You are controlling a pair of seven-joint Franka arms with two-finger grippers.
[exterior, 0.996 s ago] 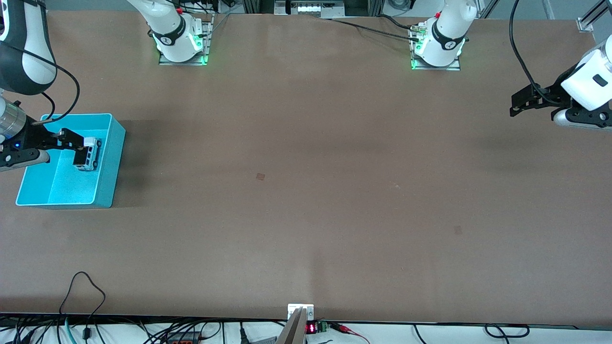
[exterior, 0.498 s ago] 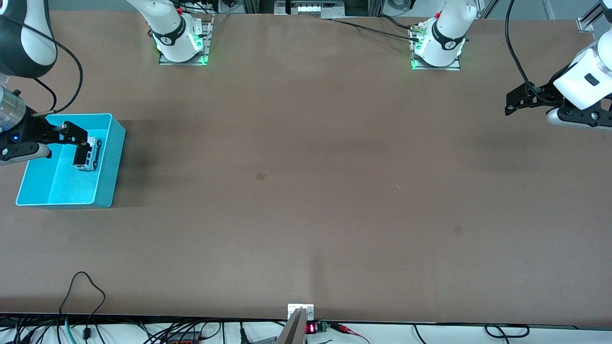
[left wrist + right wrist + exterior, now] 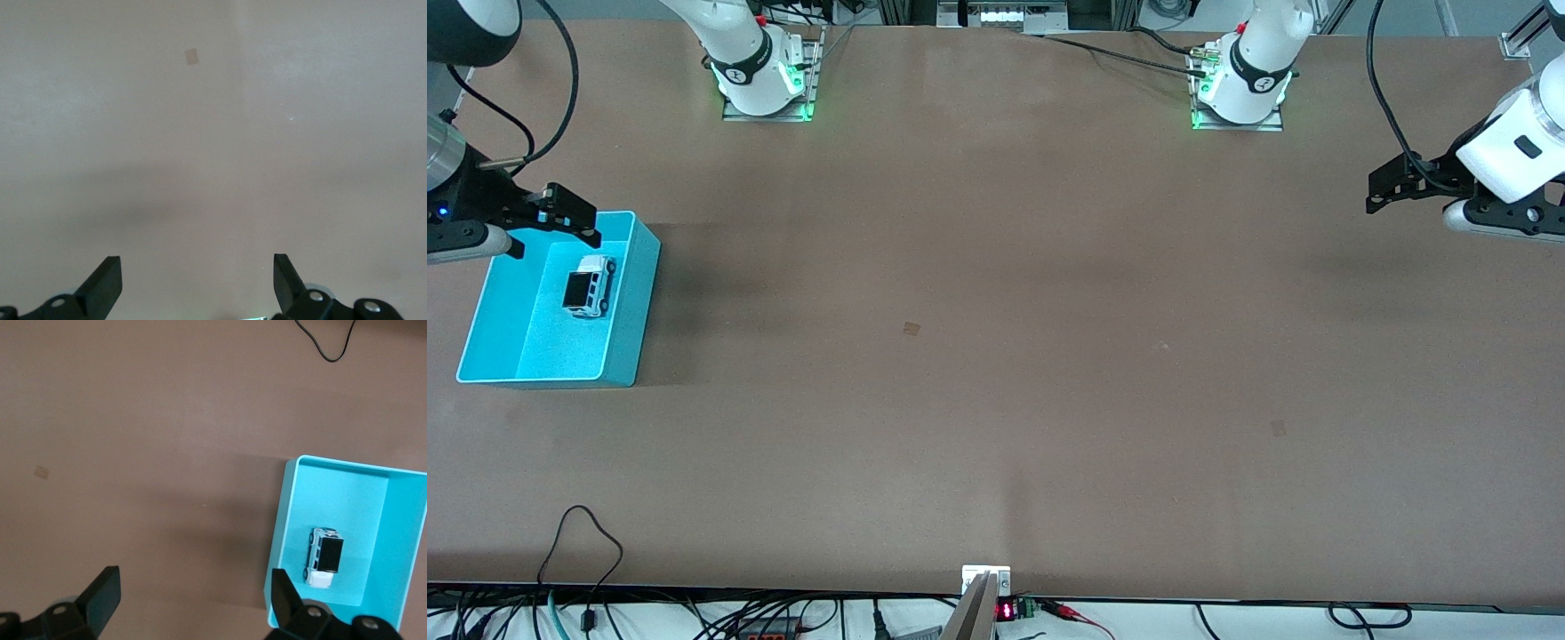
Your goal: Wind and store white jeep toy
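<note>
The white jeep toy (image 3: 589, 285) rests on its wheels inside the turquoise bin (image 3: 628, 313), at the right arm's end of the table, its long axis running toward and away from the front camera. The right gripper (image 3: 560, 216), fingers apart and empty, hangs over the bin's rim high above the toy, so it is much the closer. The left gripper (image 3: 1392, 189), also spread and empty, waits over bare table (image 3: 996, 356) at its own end.
</note>
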